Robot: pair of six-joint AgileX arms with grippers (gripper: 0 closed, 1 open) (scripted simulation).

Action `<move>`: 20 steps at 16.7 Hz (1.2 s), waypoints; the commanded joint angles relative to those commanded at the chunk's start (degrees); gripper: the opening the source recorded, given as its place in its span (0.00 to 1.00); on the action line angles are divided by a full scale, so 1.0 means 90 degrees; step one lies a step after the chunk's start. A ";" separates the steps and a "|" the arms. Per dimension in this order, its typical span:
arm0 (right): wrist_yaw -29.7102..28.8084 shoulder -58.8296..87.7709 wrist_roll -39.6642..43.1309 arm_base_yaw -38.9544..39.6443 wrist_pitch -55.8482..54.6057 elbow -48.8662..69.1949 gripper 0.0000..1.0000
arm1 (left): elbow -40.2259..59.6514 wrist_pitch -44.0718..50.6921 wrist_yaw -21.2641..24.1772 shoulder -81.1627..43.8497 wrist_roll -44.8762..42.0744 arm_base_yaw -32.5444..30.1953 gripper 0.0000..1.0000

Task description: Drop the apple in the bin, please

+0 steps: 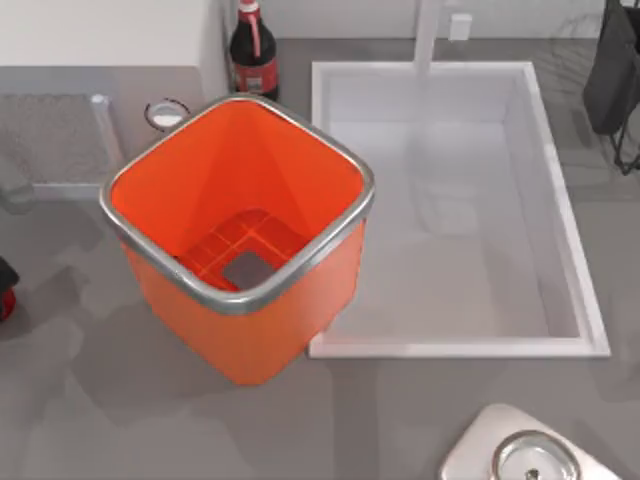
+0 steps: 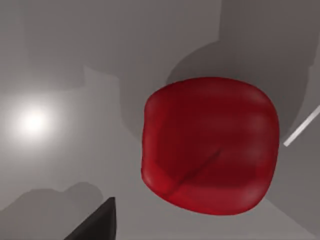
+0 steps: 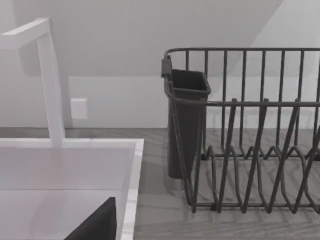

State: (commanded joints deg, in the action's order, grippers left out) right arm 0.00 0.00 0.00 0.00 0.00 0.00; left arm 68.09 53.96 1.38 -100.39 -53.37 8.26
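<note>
The apple (image 2: 210, 145) is deep red and glossy and lies on the grey counter, close under my left gripper, of which a dark part (image 2: 95, 222) shows. In the top view a sliver of the apple (image 1: 4, 303) shows at the far left edge, with the left gripper (image 1: 4, 274) as a dark shape just above it. The bin (image 1: 240, 300), bright orange with a silver rim, stands upright to the right of them, apart from both, with nothing inside. A dark part of my right gripper (image 3: 95, 222) shows over the sink's corner.
A white sink basin (image 1: 580, 290) with a tall faucet (image 3: 50, 80) lies right of the bin. A dark bottle with a red label (image 1: 254, 50) stands behind the bin. A dark wire dish rack (image 3: 250, 150) is at the back right. A silver object (image 1: 530, 455) sits at the front right.
</note>
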 joint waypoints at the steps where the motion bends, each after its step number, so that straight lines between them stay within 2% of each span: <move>1: 0.0000 0.0000 0.0000 0.0000 0.0000 0.0000 1.00 | 0.0208 0.0107 -0.0008 -0.0195 -0.0150 0.0016 1.00; 4: 0.0000 0.0000 0.0000 0.0000 0.0000 0.0000 1.00 | 0.0473 0.0234 -0.0019 -0.0417 -0.0341 0.0033 1.00; 11: 0.0000 0.0000 0.0000 0.0000 0.0000 0.0000 1.00 | 0.0244 0.0116 -0.0014 -0.0296 -0.0353 0.0035 1.00; 16: 0.0000 0.0000 0.0000 0.0000 0.0000 0.0000 1.00 | -0.0509 -0.0635 -0.0012 -0.0324 -0.0422 0.0120 1.00; 20: 0.0000 0.0000 0.0000 0.0000 0.0000 0.0000 1.00 | -0.0629 -0.1267 -0.0018 -0.0868 -0.0381 0.0068 1.00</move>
State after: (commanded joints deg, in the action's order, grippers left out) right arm 0.00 0.00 0.00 0.00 0.00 0.00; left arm 62.43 42.56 1.22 -108.20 -56.80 8.87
